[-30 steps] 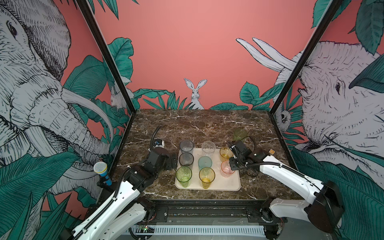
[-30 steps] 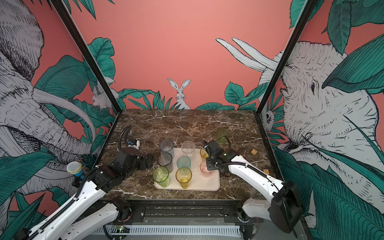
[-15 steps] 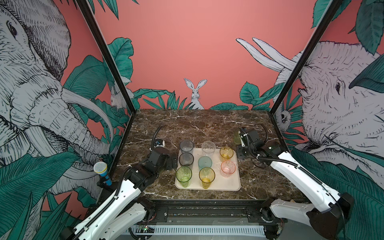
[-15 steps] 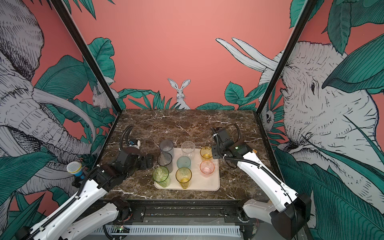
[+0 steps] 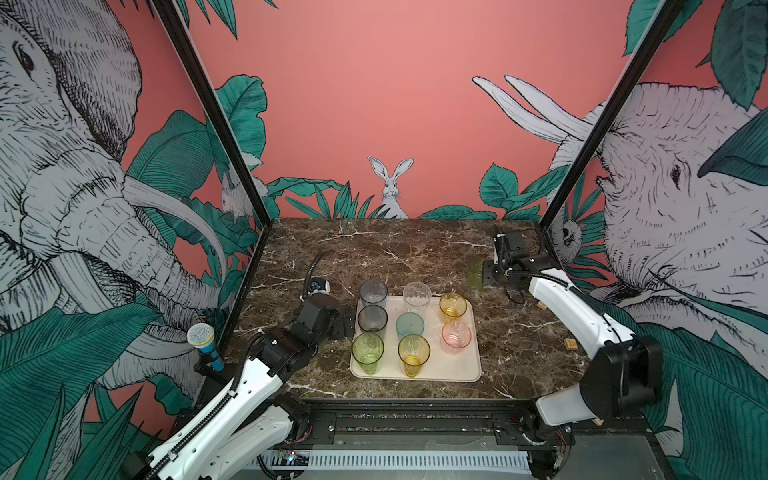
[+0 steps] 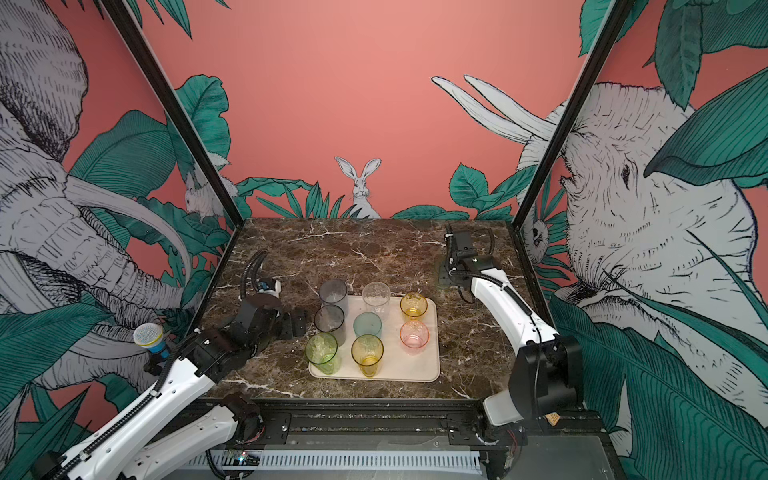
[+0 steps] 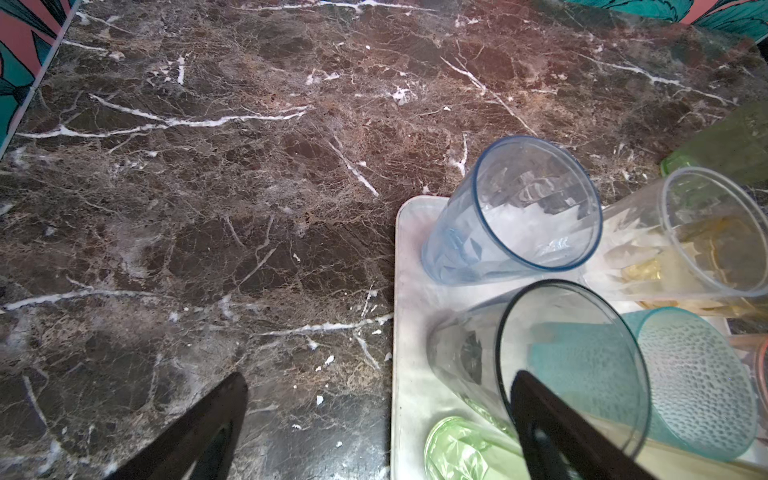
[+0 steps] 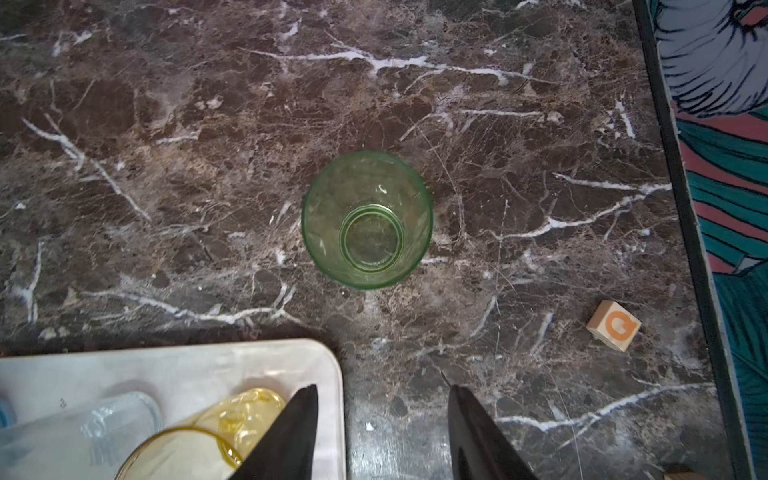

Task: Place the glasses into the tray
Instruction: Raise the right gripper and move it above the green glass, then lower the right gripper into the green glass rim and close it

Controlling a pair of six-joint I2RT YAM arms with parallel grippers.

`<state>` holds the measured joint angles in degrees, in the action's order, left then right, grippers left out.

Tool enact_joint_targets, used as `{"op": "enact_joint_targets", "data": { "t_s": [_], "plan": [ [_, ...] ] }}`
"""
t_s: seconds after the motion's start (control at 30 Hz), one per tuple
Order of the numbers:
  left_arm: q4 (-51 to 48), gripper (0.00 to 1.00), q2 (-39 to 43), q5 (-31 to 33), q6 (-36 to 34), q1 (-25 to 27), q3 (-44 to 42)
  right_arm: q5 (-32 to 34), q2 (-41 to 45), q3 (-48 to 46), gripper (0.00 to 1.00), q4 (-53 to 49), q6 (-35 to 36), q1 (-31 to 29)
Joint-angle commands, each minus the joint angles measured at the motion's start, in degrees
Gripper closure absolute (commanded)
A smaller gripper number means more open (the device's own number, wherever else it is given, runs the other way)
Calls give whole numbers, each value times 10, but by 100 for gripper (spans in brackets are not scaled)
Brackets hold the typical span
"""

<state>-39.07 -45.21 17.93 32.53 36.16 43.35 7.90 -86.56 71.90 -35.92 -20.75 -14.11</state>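
Observation:
The cream tray [image 5: 465, 368] [image 6: 424, 370] holds several upright glasses, among them grey [image 5: 373, 293], clear [image 5: 417, 296], amber [image 5: 453, 306], teal [image 5: 409, 325] and pink [image 5: 456, 334]. One short green glass [image 5: 475, 272] [image 8: 366, 220] stands on the marble behind the tray's far right corner. My right gripper [image 5: 487, 273] [image 8: 382, 390] hovers just right of it, open, with nothing between its fingers. My left gripper [image 5: 347, 326] [image 7: 378, 380] hangs open by the tray's left edge, beside the smoky glass [image 5: 372, 318] [image 7: 573, 374], holding nothing.
Small wooden cubes [image 5: 570, 344] [image 8: 614, 325] lie on the marble right of the tray. A toy microphone [image 5: 203, 338] stands at the left wall. The marble behind my left gripper is bare. Black frame posts edge the table.
My right gripper has left the tray's right column and moved back and to the right, up to the green glass on the marble, its jaws opening a little. The left arm has not moved.

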Motion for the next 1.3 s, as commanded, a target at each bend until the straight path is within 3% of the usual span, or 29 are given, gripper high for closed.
{"op": "enact_joint_targets", "data": {
  "t_s": [0.0, 0.53, 1.27],
  "plan": [
    [-4, 1, 4, 11, 2, -4, 13, -21, -33, 27, 47, 41, -1, 22],
    [-11, 1, 7, 12, -2, -4, 20, -73, -161, 86, 45, 44, -16, 98],
    [-11, 1, 9, 13, 0, -4, 15, -119, -228, 127, 51, 31, -22, 103]
  ]
}}
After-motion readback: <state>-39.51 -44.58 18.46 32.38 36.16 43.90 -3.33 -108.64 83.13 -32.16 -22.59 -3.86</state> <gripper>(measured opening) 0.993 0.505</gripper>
